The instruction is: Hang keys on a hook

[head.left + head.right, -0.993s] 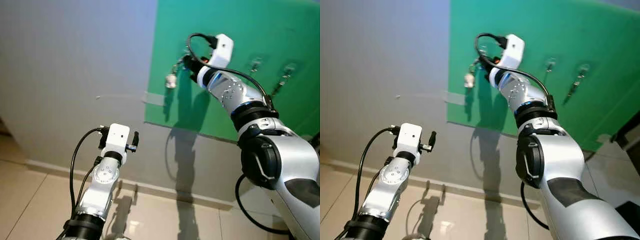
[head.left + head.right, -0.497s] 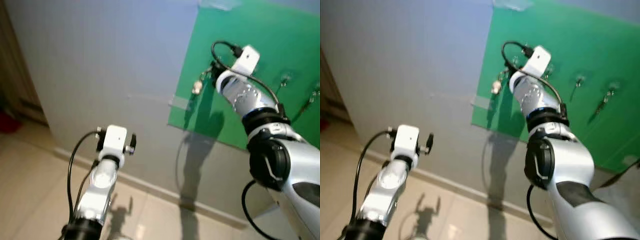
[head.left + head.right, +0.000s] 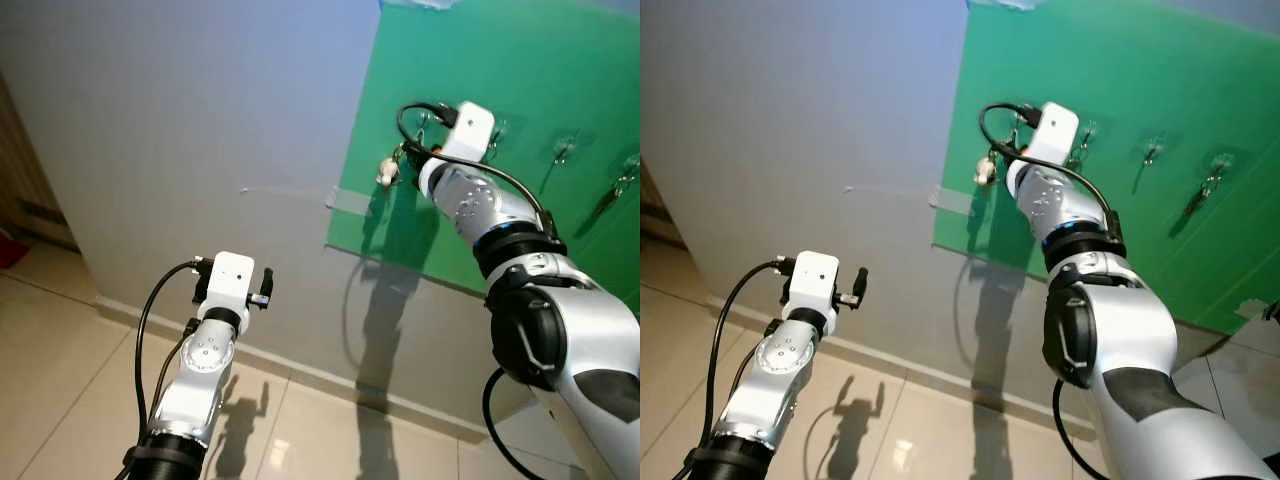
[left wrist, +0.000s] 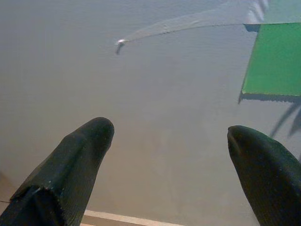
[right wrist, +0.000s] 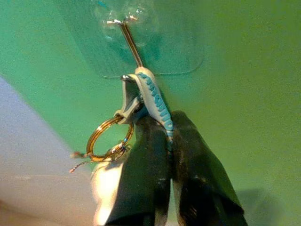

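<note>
A green board (image 3: pixel 520 220) on the grey wall carries several small clear hooks. At its leftmost hook (image 5: pixel 128 35) my right gripper (image 3: pixel 413 155) is shut on the keys' blue-and-silver clip (image 5: pixel 154 102). The clip's top touches the hook's wire. A brass key ring (image 5: pixel 107 139) and a pale tag (image 3: pixel 386 172) hang beside the fingers (image 5: pixel 146 188). My left gripper (image 4: pixel 169 136) is open and holds nothing. It is held low, pointing at the bare grey wall to the left of the board.
Further right on the board are more hooks (image 3: pixel 497 128), (image 3: pixel 565 150). The far-right hook (image 3: pixel 628 178) has something dark hanging from it. A strip of tape (image 3: pixel 348 201) holds the board's left edge. Tiled floor (image 3: pixel 60 380) lies below the skirting.
The camera has swung, shifting the whole picture. My right gripper stays at the leftmost hook, still shut on the keys. The left arm has kept its pose.
</note>
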`<state>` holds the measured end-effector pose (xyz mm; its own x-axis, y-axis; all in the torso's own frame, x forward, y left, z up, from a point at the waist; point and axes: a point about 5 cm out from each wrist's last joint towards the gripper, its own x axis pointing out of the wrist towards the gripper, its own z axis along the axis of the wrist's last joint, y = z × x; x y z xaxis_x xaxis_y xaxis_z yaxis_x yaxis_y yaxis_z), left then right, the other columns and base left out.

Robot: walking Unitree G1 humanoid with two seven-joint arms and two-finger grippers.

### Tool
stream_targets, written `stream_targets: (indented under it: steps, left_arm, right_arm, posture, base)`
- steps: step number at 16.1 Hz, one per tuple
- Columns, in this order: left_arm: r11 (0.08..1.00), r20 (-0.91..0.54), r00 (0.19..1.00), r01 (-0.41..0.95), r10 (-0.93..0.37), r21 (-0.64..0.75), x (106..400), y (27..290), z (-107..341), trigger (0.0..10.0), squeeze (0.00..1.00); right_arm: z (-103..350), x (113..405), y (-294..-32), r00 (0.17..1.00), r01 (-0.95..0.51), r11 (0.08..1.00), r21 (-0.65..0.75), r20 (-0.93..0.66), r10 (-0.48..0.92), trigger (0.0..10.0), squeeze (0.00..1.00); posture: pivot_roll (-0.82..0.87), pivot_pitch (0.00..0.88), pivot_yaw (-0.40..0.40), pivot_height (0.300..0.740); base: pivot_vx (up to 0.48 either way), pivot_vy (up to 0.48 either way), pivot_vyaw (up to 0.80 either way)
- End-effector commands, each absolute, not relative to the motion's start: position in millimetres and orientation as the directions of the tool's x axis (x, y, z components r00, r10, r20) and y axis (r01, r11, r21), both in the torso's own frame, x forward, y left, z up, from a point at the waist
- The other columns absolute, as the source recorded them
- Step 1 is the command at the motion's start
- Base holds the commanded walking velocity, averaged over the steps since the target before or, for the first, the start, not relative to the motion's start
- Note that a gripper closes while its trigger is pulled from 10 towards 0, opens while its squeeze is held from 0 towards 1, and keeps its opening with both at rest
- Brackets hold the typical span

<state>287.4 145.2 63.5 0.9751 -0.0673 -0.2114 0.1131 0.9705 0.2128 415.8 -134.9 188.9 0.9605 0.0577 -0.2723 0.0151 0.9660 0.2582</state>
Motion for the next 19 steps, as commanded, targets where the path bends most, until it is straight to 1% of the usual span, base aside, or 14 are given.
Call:
stream_targets:
  steps: [1,2,3,4,7,9,11,13,15,16,17,19]
  left_arm:
    - [0.97,-0.201,0.976,0.129,-0.088,0.206,287,139,66,10.0,0.0]
    - [0.97,-0.204,0.975,0.127,-0.085,0.205,286,139,66,10.0,0.0]
    - [0.97,-0.204,0.975,0.126,-0.083,0.206,285,139,65,10.0,0.0]
    - [0.97,-0.205,0.975,0.125,-0.082,0.207,285,139,65,10.0,0.0]
    - [0.969,-0.203,0.975,0.129,-0.085,0.21,284,138,65,10.0,0.0]
    - [0.969,-0.203,0.976,0.126,-0.083,0.213,284,137,65,10.0,0.0]
    - [0.969,-0.204,0.975,0.127,-0.083,0.212,284,135,65,10.0,0.0]
    - [0.97,-0.198,0.976,0.133,-0.092,0.203,285,131,65,10.0,0.0]
    - [0.97,-0.194,0.977,0.133,-0.093,0.203,286,131,66,10.0,0.0]
    - [0.972,-0.194,0.976,0.133,-0.095,0.195,287,131,66,10.0,0.0]
    - [0.973,-0.194,0.976,0.134,-0.098,0.186,288,131,66,10.0,0.0]
    - [0.98,-0.186,0.978,0.127,-0.099,0.15,294,135,70,10.0,0.0]
  right_arm:
    - [144,402,-145,0.915,0.037,0.994,0.099,-0.403,0.006,10.0,0.0]
    - [152,405,-142,0.941,-0.013,0.999,0.034,-0.338,0.024,10.0,1.0]
    - [154,406,-141,0.948,-0.056,0.997,-0.051,-0.318,0.037,10.0,1.0]
    - [155,406,-144,0.952,-0.035,0.996,-0.086,-0.305,0.007,10.0,1.0]
    - [156,406,-142,0.964,-0.074,0.986,-0.15,-0.265,0.032,10.0,1.0]
    - [168,408,-144,0.986,-0.065,0.958,-0.28,-0.164,0.019,10.0,1.0]
    - [189,412,-144,0.999,-0.037,0.884,-0.465,-0.013,0.035,10.0,1.0]
    - [200,411,-141,0.992,0.01,0.791,-0.612,0.106,0.069,10.0,1.0]
    - [200,410,-141,0.988,0.022,0.773,-0.634,0.134,0.082,10.0,1.0]
    - [199,407,-141,0.981,0.048,0.746,-0.664,0.173,0.092,10.0,1.0]
    - [197,405,-143,0.977,0.064,0.739,-0.671,0.193,0.09,10.0,1.0]
    - [165,391,-159,0.992,0.07,0.85,-0.522,0.128,-0.004,10.0,1.0]
  posture:
    - [0.12,0.0,-0.117,0.74]
    - [0.12,0.0,-0.118,0.74]
    - [0.12,0.0,-0.12,0.74]
    - [0.12,0.0,-0.12,0.74]
    - [0.12,0.0,-0.122,0.74]
    - [0.12,0.0,-0.126,0.74]
    - [0.11,0.0,-0.128,0.74]
    - [0.1,0.0,-0.13,0.74]
    - [0.1,0.0,-0.13,0.74]
    - [0.09,0.0,-0.129,0.74]
    - [0.09,0.0,-0.128,0.74]
    - [0.07,0.0,-0.105,0.74]
  base:
    - [0.0,0.0,0.0]
    - [0.0,0.0,0.0]
    - [0.0,0.0,0.0]
    - [0.0,0.0,0.0]
    - [0.0,0.0,0.0]
    - [0.0,0.0,0.0]
    - [0.0,0.0,0.0]
    - [0.0,0.0,0.0]
    - [0.0,0.0,0.0]
    - [0.0,0.0,0.0]
    - [0.0,0.0,0.0]
    - [0.0,0.0,0.0]
